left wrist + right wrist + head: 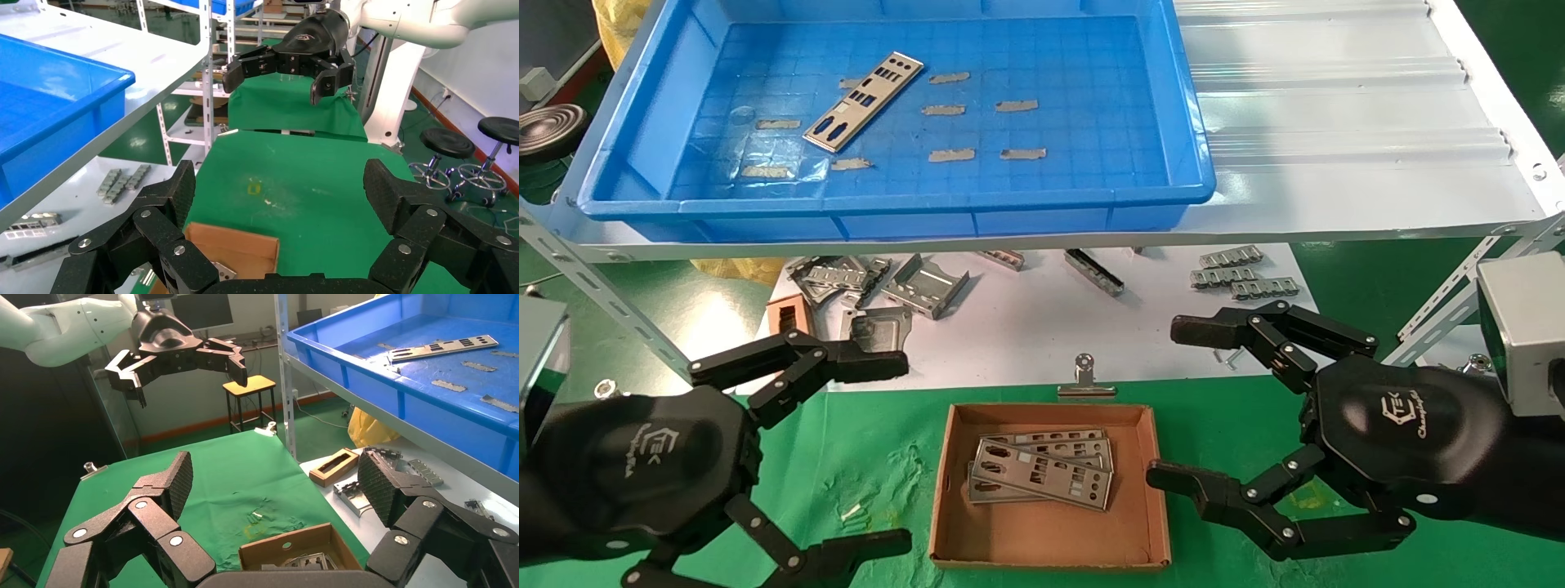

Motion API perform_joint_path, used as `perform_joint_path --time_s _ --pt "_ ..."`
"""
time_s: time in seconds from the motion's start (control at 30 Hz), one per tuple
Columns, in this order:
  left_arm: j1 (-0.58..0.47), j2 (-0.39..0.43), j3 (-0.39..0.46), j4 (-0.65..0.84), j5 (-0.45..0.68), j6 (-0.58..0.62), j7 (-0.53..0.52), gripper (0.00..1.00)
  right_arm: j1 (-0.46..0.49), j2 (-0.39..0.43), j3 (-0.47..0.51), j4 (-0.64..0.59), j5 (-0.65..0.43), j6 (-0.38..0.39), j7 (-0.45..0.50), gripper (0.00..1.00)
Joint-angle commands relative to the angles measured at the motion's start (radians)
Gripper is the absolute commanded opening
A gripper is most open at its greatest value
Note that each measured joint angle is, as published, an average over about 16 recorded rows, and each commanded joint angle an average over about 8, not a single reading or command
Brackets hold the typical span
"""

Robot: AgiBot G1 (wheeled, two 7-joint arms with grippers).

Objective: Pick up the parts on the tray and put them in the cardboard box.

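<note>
The cardboard box (1050, 482) sits on the green surface (887, 457) and serves as the landmark here. Inside it lies a small stack of parts (1042, 472), overlapping so that only the top plate shows in full; how many lie beneath is hard to tell. Up and away from the box, on the white corrugated shelf (1344, 114), stands the tray (641, 122), its far edge cut off by the head view. One part (864, 101) rests tilted on the tray's gridded floor among small grey tape strips (952, 154).

The left gripper (903, 457) hovers just left of the box, jaws wide apart and empty; its lower finger runs partly out of view. The right gripper (1173, 404) hovers just right of the box, jaws likewise spread and holding nothing. Both arms are cut off at the picture's edges.

Beyond the box, under the shelf, a white sheet (1026, 327) carries bent metal brackets (923, 286), partly hidden by the shelf's front edge and the left gripper's upper finger. A metal binder clip (1084, 377) lies just behind the box's far wall
</note>
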Motion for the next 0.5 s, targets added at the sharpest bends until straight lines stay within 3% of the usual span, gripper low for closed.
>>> perform_joint_path --time_s 0.03,0.5 --pt "0.0 0.0 0.0 0.0 0.0 0.0 0.0 1.0 0.0 0.0 0.0 0.0 0.0 0.0 0.0 0.0" --pt "0.0 0.0 0.0 0.0 0.0 0.0 0.0 1.0 0.0 0.0 0.0 0.0 0.0 0.0 0.0 0.0"
